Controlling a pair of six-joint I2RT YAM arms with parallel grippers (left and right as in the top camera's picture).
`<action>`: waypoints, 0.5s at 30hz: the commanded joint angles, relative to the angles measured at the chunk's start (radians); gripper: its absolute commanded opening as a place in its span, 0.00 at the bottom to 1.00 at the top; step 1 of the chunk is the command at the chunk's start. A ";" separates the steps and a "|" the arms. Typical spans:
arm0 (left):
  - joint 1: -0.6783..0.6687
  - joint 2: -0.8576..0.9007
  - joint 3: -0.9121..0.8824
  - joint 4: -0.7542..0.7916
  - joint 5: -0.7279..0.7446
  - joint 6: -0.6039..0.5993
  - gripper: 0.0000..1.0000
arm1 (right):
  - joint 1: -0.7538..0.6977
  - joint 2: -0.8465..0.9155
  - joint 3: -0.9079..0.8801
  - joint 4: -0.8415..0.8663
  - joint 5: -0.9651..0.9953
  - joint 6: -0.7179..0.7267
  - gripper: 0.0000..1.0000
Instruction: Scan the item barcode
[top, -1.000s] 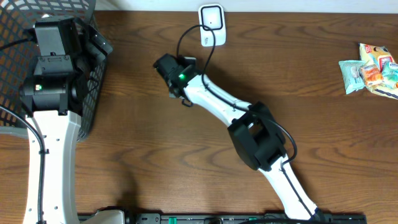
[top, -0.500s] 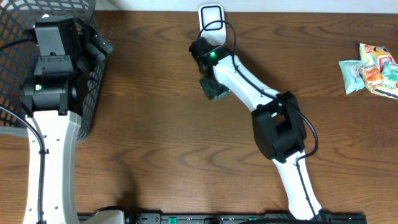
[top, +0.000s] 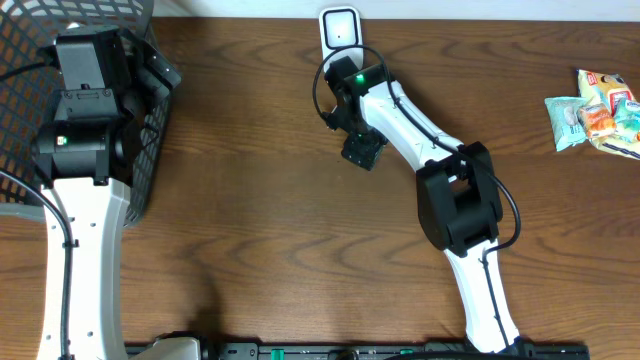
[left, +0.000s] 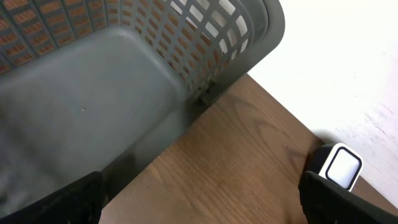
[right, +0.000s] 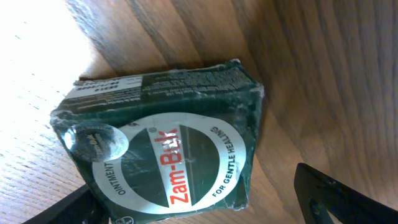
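1. Desk (top: 250, 200) carries the work
2. Right pincer (right: 202, 202): jaws wide, gripping nothing; left pincer (left: 211, 199) likewise open, empty
3. Zam-Buk box (right: 168, 155) lies on the desk under the right pincer, near the scanner (top: 340, 28) — regrip its narrow edges, leaving the barcode uncovered
4. Scanner — present the code squarely to its window

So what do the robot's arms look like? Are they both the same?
Yes, they match. The left arm and the right arm both have smooth white tube parts joined by chunky black blocks. A thin black cable runs along the outside of each, and each has a tiny green light glowing on it. The fingers at the ends are plain black.
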 joint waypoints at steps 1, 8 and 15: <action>0.004 -0.005 0.002 -0.003 -0.002 -0.011 0.98 | -0.007 -0.070 0.024 -0.001 -0.064 0.043 0.88; 0.004 -0.005 0.002 -0.003 -0.002 -0.012 0.98 | -0.014 -0.189 0.032 0.016 -0.203 0.128 0.91; 0.004 -0.005 0.002 -0.003 -0.002 -0.012 0.98 | -0.040 -0.229 0.031 0.034 -0.299 0.321 0.99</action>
